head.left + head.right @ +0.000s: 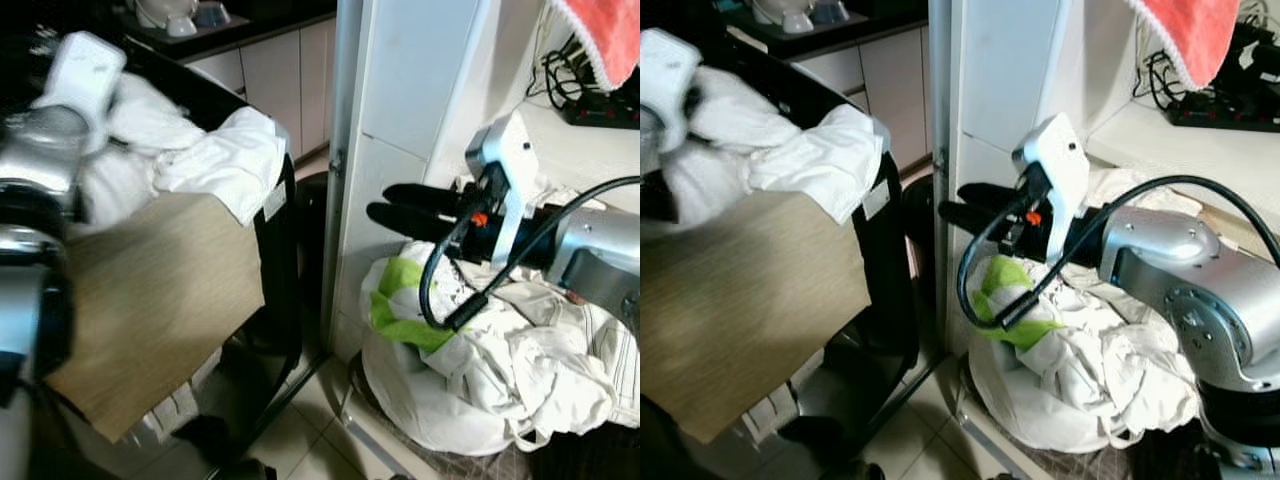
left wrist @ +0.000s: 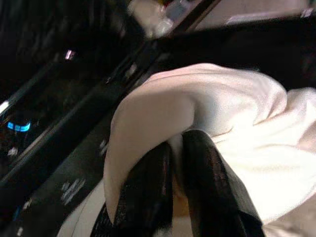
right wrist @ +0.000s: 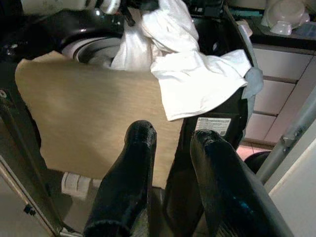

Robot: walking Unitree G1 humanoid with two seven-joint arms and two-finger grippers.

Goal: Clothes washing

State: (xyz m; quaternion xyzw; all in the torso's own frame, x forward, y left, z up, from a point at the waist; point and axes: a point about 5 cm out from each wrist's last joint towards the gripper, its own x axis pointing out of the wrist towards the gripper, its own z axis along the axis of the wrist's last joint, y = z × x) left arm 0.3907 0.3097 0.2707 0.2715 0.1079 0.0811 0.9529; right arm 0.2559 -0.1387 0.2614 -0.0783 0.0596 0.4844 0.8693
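Observation:
A white garment point(image 1: 220, 160) lies heaped on the open top of the black washing machine point(image 1: 277, 290), one end hanging over its rim. My left gripper point(image 2: 180, 141) is up at that heap, its fingers shut on a fold of the white garment point(image 2: 207, 113). My right gripper point(image 1: 378, 202) hovers open and empty in front of the white pillar, pointing toward the machine, above a pile of white laundry point(image 1: 500, 370) with a green cloth point(image 1: 400, 300) in it. In the right wrist view its fingers point(image 3: 140, 143) frame the hanging garment point(image 3: 197, 84).
A tan wood-patterned panel point(image 1: 150, 290) covers the machine's front. A white pillar point(image 1: 400, 90) and metal post point(image 1: 340, 150) stand between machine and laundry pile. A pink towel point(image 1: 610, 35) hangs at top right over a power strip point(image 1: 600, 110). White cabinets point(image 1: 280, 80) lie behind.

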